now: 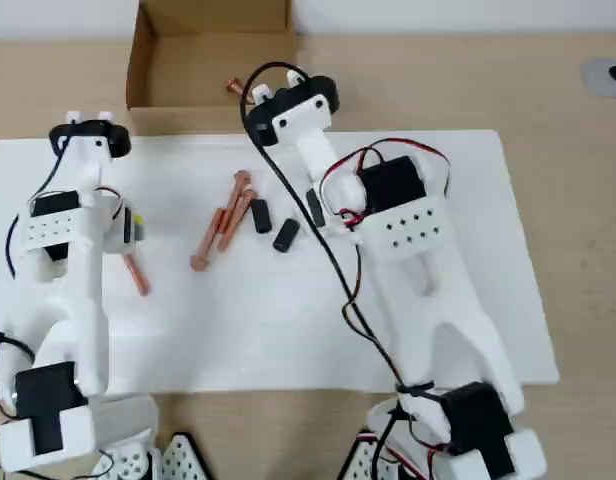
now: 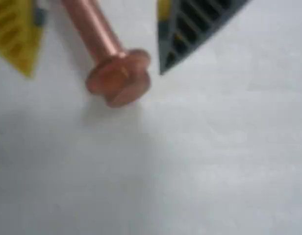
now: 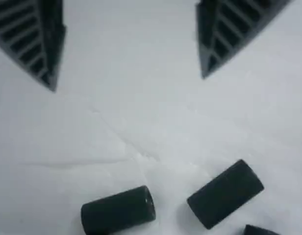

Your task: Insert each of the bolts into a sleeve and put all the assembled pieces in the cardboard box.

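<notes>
The wooden table (image 1: 578, 200) carries a cardboard box (image 1: 138, 70) at its far edge and a white sheet (image 1: 288, 330) just in front of the box. On the sheet a bunch of copper bolts (image 1: 223, 225) lies straight out from the box, black sleeves (image 1: 286, 235) just beside them – a lone bolt (image 1: 136, 272) well apart – and another bolt (image 1: 233, 87) lies inside the box

A robotics lab bench: wooden table (image 1: 568, 190), white mat (image 1: 238, 340), loose cable (image 1: 348, 300).

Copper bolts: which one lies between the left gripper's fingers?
The lone bolt that the open left gripper straddles; the other bolts lie bunched mid-sheet, one in the cardboard box.
</notes>
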Available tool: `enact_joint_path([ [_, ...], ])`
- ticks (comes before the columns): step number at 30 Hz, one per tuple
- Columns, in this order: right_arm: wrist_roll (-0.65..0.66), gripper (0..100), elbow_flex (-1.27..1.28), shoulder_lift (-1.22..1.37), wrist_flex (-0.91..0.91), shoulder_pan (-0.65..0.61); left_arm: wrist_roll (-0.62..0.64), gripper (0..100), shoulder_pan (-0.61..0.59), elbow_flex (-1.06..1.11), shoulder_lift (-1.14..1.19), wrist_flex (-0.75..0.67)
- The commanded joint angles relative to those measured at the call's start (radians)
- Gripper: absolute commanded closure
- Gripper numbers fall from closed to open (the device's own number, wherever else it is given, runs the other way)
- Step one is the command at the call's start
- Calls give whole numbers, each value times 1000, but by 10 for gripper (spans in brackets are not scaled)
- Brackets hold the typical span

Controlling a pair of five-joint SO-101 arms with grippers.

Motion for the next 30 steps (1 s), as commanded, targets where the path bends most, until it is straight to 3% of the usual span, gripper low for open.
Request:
enact_joint_path([
  [1, 5, 775, -8, -1, -17, -13, 6, 726, 14, 17, -51, -11],
  [5, 5, 775, -8, -1, -17, -13, 72, 703, 14, 58, -56, -5],
  [12, 5, 775, -7, -1, -17, -13, 480, 704, 12, 87, -56, -14],
  [15, 5, 775, -7, -1, -17, -15, 585, 704, 9, 92, -56, -71],
  [22, -11, 775, -8, 1, -46, -22, 611, 704, 12, 110, -47, -172],
  [30, -393, 775, -2, 41, -204, -130, 611, 704, 14, 196, -47, -292],
])
